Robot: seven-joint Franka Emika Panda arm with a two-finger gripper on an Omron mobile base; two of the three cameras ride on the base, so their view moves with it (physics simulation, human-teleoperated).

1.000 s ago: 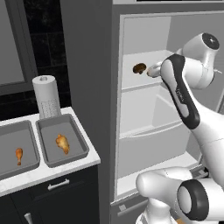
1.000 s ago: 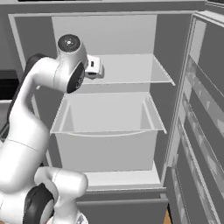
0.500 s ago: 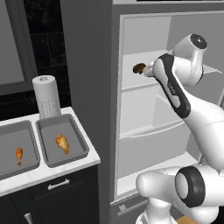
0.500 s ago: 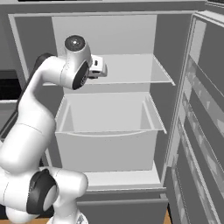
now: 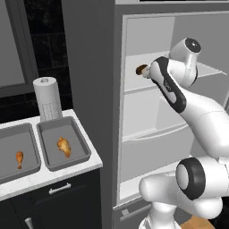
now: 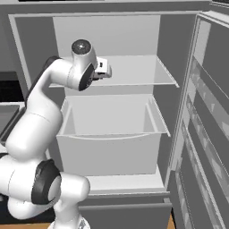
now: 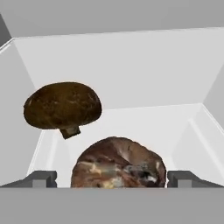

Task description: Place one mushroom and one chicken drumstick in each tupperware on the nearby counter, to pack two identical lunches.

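In the hand view, my gripper (image 7: 113,179) is open inside the fridge, and a brown mushroom (image 7: 119,164) lies close between its two spread fingertips (image 7: 41,178). A second mushroom (image 7: 62,106) sits farther back to the left. In the left base view, a mushroom (image 5: 142,69) lies on the upper fridge shelf (image 5: 134,87) right at my hand. Two grey tupperware trays (image 5: 9,143) (image 5: 75,134) rest on the counter (image 5: 53,176). One holds a chicken drumstick (image 5: 19,157) and the other holds a chicken drumstick (image 5: 64,146).
A paper towel roll (image 5: 47,98) stands behind the trays. The fridge holds a large pale drawer (image 6: 112,134) under the shelf, and its open door (image 6: 205,125) stands at the right. Black cabinets (image 5: 49,201) front the counter.
My hand has pushed farther along the upper fridge shelf toward the mushroom. The trays and drumsticks have not moved.
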